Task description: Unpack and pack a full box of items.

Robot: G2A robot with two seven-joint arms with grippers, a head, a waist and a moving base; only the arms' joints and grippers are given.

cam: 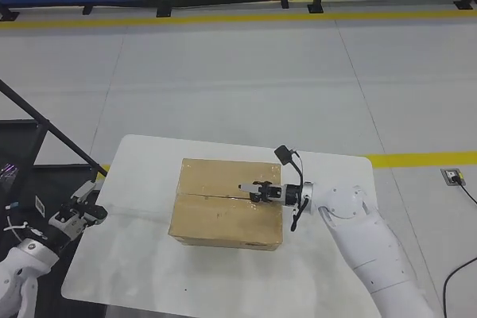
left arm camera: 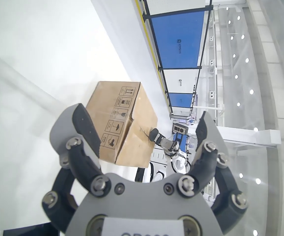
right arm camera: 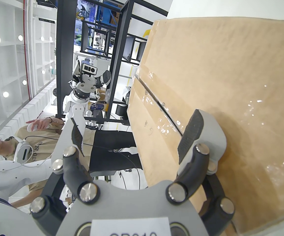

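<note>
On the white tabletop (cam: 143, 262) the box (cam: 226, 211) sits closed just under our right tool (cam: 254, 189), released above its seam (right arm camera: 156, 101), our released left tool (left arm camera: 143, 121) well apart, so we judge unpacking unstarted.

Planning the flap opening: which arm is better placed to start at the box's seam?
Right. The open right end effector is over the box's seam; the left end effector is off by the table edge.
</note>
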